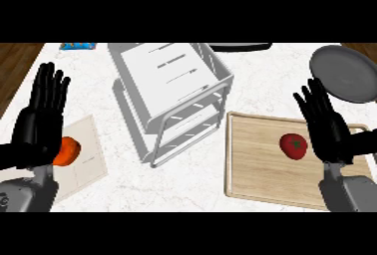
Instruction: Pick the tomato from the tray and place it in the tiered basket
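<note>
So the tomato (293, 145) is sitting on the wooden tray (254, 169) at the right side of the counter, red w/ a little green stem spot on top, lying towards the tray's right half and not held by anything. The right hand (324, 127) is just beside it on the right, fingers straight and spread, pointing away from the robot, palm partly over the tray's right edge; looks v. close to the tomato, maybe touching its side, but I can't tell for sure. Def not wrapped round it tho. The tiered basket (177, 94) is in the middle of the counter, white wire frame w/ a flat top shelf and a lower level under it, well apart from the tomato and to its left. Left hand (40, 112) is up at the left edge, also flat w/ fingers straight up, resting there and holding nothing. Just behind its palm there's an orange round thing (69, 151), prob a fruit, sitting on a pale placemat, partly hidden by the hand. Top right there's a dark grey plate (347, 72), and a small blue packet (77, 46) is at the top left edge. Packet has some print on it but it's too small to read, so no brand or label I can make out anywhere. Countertop (273, 89) is white marble-ish.
</note>
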Available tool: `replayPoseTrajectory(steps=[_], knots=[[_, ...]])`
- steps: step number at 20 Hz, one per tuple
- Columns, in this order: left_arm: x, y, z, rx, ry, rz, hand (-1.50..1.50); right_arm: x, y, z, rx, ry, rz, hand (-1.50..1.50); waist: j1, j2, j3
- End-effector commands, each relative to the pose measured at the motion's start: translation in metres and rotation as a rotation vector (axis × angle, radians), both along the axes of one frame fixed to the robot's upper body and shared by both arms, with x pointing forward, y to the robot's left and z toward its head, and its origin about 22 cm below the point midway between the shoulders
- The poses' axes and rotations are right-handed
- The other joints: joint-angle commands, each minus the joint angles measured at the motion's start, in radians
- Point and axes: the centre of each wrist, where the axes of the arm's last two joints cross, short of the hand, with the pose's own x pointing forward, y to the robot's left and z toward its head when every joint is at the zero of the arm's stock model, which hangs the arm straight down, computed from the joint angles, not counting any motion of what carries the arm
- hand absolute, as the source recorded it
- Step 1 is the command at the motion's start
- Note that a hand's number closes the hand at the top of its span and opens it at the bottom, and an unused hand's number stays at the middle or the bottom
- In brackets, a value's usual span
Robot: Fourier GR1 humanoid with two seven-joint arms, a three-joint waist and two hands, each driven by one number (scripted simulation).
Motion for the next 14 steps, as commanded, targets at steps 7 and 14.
replayPoseTrajectory(steps=[7,14], knots=[[-0.017,-0.032,-0.066,0.072,0.321,-0.286,0.00,0.027,0.028,0.027,-0.632,-0.066,0.403,-1.50,0.036,0.014,-0.038],[-0.024,-0.022,-0.103,0.058,0.363,-0.315,0.00,0.016,0.056,-0.021,-0.309,-0.166,0.552,-1.50,0.017,-0.003,-0.028]])
